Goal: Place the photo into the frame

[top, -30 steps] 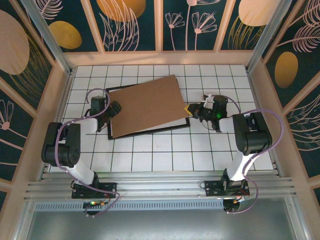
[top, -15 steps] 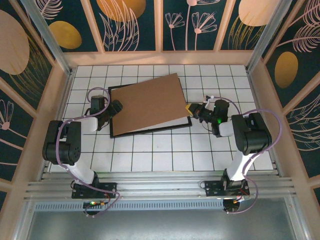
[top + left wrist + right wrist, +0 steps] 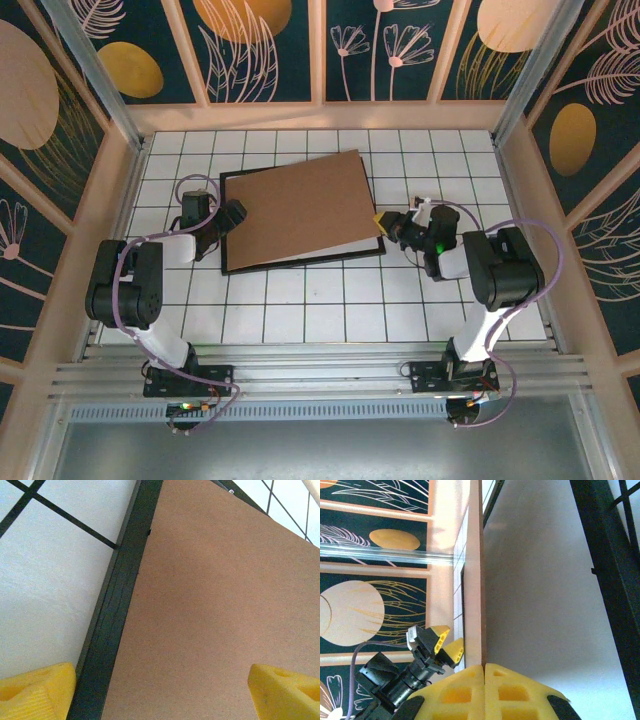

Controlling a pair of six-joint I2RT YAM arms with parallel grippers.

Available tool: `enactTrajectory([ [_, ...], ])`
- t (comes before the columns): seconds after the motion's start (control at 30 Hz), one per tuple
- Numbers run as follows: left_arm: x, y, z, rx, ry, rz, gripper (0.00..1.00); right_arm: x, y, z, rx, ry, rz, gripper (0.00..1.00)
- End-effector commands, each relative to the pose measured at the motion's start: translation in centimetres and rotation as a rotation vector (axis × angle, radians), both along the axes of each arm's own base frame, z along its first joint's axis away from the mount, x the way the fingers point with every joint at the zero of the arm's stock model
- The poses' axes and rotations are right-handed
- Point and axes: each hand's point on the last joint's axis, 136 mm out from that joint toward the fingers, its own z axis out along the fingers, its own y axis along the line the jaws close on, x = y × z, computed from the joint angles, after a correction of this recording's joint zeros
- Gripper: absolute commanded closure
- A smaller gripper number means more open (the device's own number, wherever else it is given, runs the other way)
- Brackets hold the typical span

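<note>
Place: a robotics lab test cell, built as a closed booth.
Enclosure: dark teal wall panels printed with gold ovals and pale plant outlines [image 3: 270,50] stand on three sides, held in pale wooden strips, like a staged backdrop.
Tabletop: white tabletop with a dark square grid [image 3: 300,310], a marked work surface.
Mounting: ribbed aluminium rails [image 3: 320,380] run along the near edge.
Arms: black-and-white left robot arm [image 3: 125,290] and right robot arm [image 3: 505,265] are bolted there, ending in the yellow-tipped left gripper [image 3: 232,213] and right gripper [image 3: 383,220].
Wiring: purple cables [image 3: 197,180] loop openly along the arms.
</note>
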Motion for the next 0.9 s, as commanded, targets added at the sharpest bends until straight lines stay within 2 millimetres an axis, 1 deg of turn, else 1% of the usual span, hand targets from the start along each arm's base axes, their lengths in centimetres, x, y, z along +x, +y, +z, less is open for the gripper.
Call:
enactTrajectory([
  [0.0,0.3,-0.7,0.4,-0.033,-0.011,-0.019,0.11,0.9,-1.1,3.1,-0.001,-0.14,-0.056,1.0],
  [0.13,0.5,-0.8,0.7,-0.041,-0.017,-0.022,0.11,0.8,-1.9,3.5,0.003,-0.155,-0.078,1.0],
  [0.37,1.0,-1.3,1.4,-0.074,-0.031,-0.025,0.11,0.7,-2.3,3.8,0.032,-0.183,-0.098,1.0],
  [0.43,1.1,-1.5,1.4,-0.089,-0.032,-0.034,0.11,0.8,-2.1,3.7,0.044,-0.184,-0.097,1.0],
  [0.57,1.2,-1.7,1.6,-0.101,-0.034,-0.039,0.11,1.1,-1.0,3.3,0.048,-0.18,-0.062,1.0],
  [0.83,1.5,-1.8,2.0,-0.101,-0.043,-0.048,0.11,1.5,-0.4,2.6,0.025,-0.173,-0.024,1.0],
  [0.87,1.4,-1.8,1.1,-0.101,-0.023,-0.047,0.11,1.5,-0.2,2.5,0.023,-0.174,-0.017,1.0],
])
